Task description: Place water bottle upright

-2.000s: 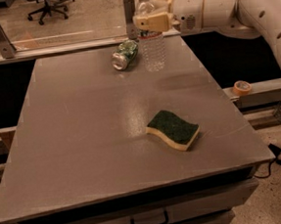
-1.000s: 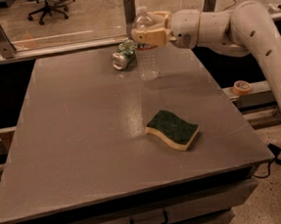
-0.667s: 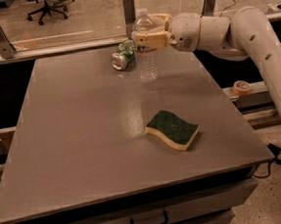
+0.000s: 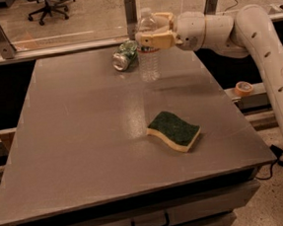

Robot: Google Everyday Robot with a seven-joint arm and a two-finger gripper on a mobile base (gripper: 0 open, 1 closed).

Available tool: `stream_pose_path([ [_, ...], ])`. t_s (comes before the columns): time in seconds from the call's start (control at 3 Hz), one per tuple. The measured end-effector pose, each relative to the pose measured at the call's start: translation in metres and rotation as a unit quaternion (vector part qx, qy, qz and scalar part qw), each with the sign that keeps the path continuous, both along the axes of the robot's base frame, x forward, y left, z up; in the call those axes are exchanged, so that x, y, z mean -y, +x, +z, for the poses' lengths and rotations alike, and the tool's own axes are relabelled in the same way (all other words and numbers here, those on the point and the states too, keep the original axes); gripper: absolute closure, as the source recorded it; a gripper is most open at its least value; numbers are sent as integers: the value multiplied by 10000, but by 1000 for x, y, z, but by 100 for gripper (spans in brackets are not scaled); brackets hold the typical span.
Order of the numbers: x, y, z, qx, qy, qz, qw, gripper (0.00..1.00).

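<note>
The tan fingers [image 4: 160, 38] open around the label band near the neck of the clear ribbed plastic water bottle [image 4: 149, 64], which stands upright in the upper middle of the frame, just right of the crushed green metal can [image 4: 124, 56]. The white two-finger gripper [image 4: 149, 39] reaches in from the upper right. The bottle's base seems to rest on the grey metal table [image 4: 84, 140], though I can't be sure. The step wants a straight lowering, a gentle release and a level retreat, so nothing tips. The green-and-yellow sponge [image 4: 174, 128] lies well apart.
</note>
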State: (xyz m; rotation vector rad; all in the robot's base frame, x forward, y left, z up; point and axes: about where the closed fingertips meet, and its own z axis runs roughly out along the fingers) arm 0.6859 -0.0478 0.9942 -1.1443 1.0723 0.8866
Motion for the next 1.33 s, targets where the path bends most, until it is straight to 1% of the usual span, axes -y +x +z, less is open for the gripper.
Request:
stream_pose_path([
  [0.33,4,-5,-13,-88,91,166,9998,50],
  [0.67,8,-10,-23,-137,176,231,9995,26],
  [1.0,13,-14,-28,-107,218,281,9993,4],
  [1.33,18,-15,-29,-70,222,300,9993,0],
])
